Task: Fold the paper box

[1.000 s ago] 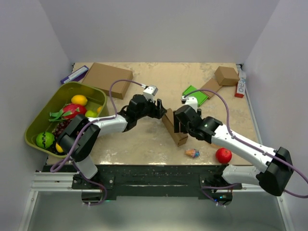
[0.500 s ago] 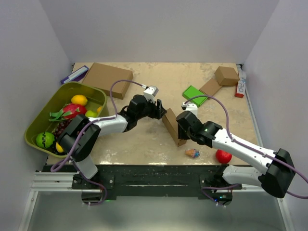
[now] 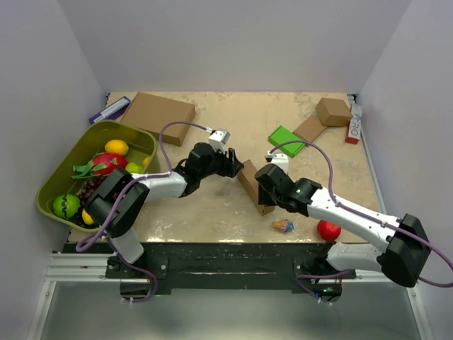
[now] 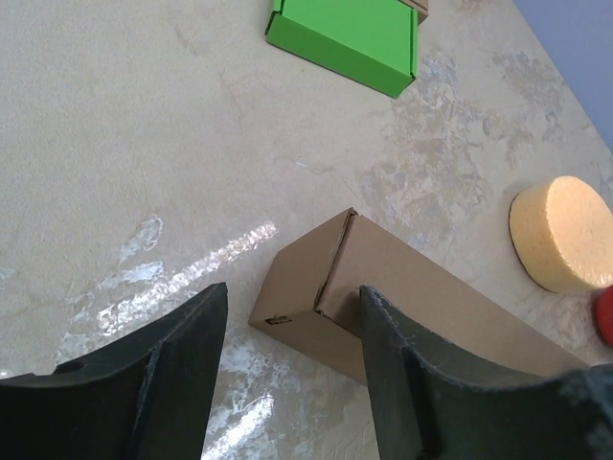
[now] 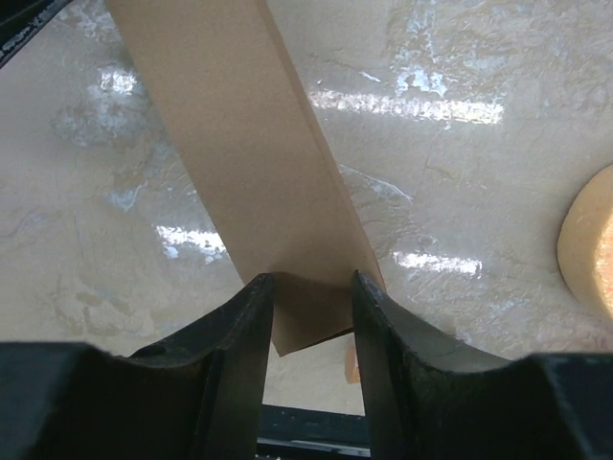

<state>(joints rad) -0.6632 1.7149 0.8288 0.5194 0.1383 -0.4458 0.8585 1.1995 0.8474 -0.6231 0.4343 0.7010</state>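
The right gripper (image 5: 310,286) is partly open over the near end of the paper box (image 5: 239,125), with both fingertips over its top face. From there the slim brown box runs ahead and to the left over the table (image 5: 460,192). A pale round sponge (image 5: 589,254) sits off to the gripper's right.

The left gripper (image 4: 292,295) has its jaws apart around the box's other end. Its right finger is just beside the cardboard, though contact cannot be told, and its left finger stands clear. Farther ahead lies a flat green box (image 4: 345,34).
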